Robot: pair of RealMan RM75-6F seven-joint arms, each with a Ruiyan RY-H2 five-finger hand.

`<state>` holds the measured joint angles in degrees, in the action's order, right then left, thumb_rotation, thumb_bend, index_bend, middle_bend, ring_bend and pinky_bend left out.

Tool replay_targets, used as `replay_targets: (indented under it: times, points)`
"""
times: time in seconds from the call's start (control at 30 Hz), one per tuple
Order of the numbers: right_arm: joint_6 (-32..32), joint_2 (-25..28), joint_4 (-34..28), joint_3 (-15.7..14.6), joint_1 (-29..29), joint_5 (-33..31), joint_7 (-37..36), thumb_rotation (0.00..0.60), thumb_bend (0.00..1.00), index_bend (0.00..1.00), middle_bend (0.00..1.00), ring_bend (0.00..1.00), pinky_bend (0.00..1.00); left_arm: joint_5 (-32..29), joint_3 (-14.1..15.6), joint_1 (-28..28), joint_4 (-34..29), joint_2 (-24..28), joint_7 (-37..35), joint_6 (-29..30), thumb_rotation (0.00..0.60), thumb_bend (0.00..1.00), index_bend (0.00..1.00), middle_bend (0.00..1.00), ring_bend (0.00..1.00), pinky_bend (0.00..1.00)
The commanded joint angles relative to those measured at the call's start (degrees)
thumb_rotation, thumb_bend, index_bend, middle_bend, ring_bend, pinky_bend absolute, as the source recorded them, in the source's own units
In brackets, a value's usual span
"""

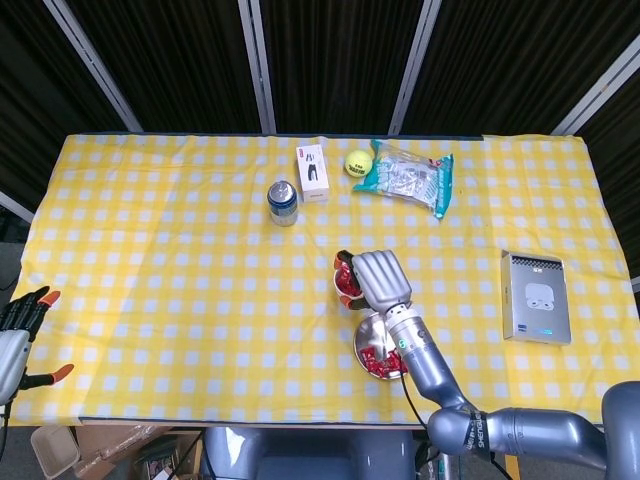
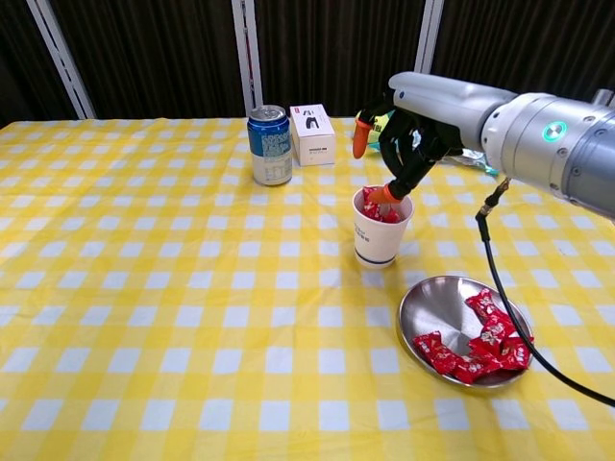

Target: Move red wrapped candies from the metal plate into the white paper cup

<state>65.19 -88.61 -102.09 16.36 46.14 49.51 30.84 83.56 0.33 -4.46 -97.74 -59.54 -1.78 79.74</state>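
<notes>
Chest view: the red wrapped candies (image 2: 476, 348) lie heaped along the right and near side of the round shiny metal plate (image 2: 437, 300), which sits on the yellow-and-white checked tablecloth (image 2: 173, 317) just to the near right of the white paper cup (image 2: 378, 235). More red candies (image 2: 377, 209) show inside the cup, up at its rim. The right hand (image 2: 404, 144) hangs directly over the cup with its fingers apart and empty; one orange fingertip (image 2: 382, 196) points down to the candies at the cup's mouth, another is raised to the left. Behind the cup stand a blue drink can (image 2: 269, 145) and a small white box (image 2: 312, 134). In the head view the left hand (image 1: 22, 335) hovers at the table's far left edge, fingers spread and holding nothing; a grey flat device (image 1: 537, 297) lies well to the right.
</notes>
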Motion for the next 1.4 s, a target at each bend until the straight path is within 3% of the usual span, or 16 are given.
replay_targets:
  times: [0.03, 0.3, 0.5, 1.4]
  points:
    - [1.2, 1.4, -2.4, -1.5, -1.1, 1.1, 0.7, 0.6, 0.25, 0.43, 0.69, 0.59, 0.9, 0.1, 0.0, 0.0, 0.1, 0.0, 0.1, 0.1, 0.6, 0.01, 0.0, 0.0, 0.0, 0.0]
    - [3.5, 3.1, -4.5, -9.8, -5.1, 2.6, 4.0, 0.6, 0.25, 0.41, 0.69, 0.59, 0.9, 0.3, 0.1, 0.2, 0.1, -0.1, 0.3, 0.5, 0.6, 0.01, 0.0, 0.0, 0.0, 0.0]
    - [4.2, 2.6, -2.7, -14.0, -7.6, 2.4, 5.3, 0.6, 0.25, 0.39, 0.68, 0.58, 0.9, 0.7, 0.1, 0.4, 0.4, -0.4, 0.5, 1.2, 0.6, 0.01, 0.0, 0.0, 0.0, 0.0]
    - [5.7, 3.7, -2.6, -18.5, -12.4, 3.4, 8.6, 0.6, 0.25, 0.39, 0.68, 0.58, 0.9, 1.2, 0.2, 0.8, 0.7, -0.6, 0.9, 1.9, 0.6, 0.01, 0.0, 0.0, 0.0, 0.0]
